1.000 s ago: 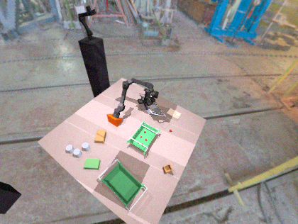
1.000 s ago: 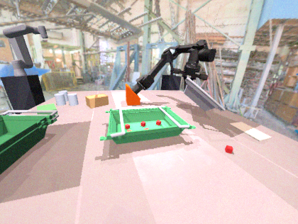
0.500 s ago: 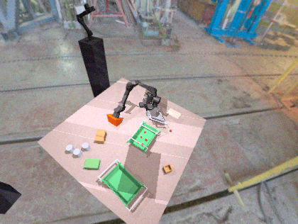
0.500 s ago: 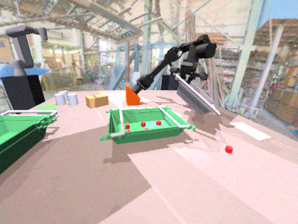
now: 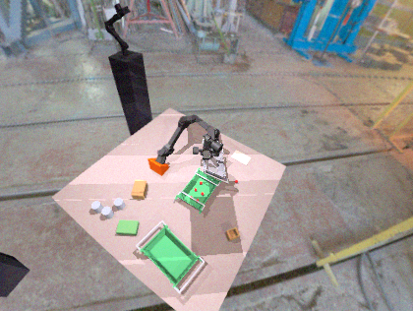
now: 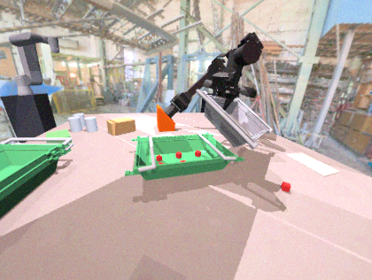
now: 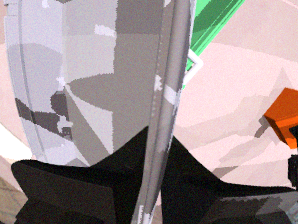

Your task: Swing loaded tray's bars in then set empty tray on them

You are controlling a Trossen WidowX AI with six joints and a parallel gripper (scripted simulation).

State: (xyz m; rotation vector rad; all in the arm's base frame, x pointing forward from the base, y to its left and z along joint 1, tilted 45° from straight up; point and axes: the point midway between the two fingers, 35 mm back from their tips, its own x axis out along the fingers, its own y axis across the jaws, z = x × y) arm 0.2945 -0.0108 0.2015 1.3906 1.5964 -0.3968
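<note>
The loaded green tray [image 5: 207, 189] [image 6: 186, 170] stands on the table with small red blocks inside. One white bar [image 5: 193, 199] [image 6: 152, 152] lies across its top near one end, the other bar [image 5: 208, 178] [image 6: 214, 148] across the other end. The empty grey tray [image 5: 217, 170] [image 6: 221, 121] [image 7: 90, 50] hangs steeply tilted in the air, behind and to the right of the loaded tray in the exterior view. My gripper [image 6: 227, 95] [image 7: 156, 132] is shut on its rim. In the wrist view the rim runs between the fingertips, and the grey tray hides most of what lies beyond.
A larger green tray [image 5: 148, 266] [image 6: 27, 170] with bars out stands farther off. An orange wedge [image 5: 158, 166] [image 6: 165, 120] [image 7: 283, 112], a tan block [image 5: 139, 189] [image 6: 120, 127], a loose red block [image 5: 236, 181] [image 6: 286, 186], a white sheet [image 5: 241, 157] [image 6: 313, 164] and a small brown box [image 5: 233, 234] lie around.
</note>
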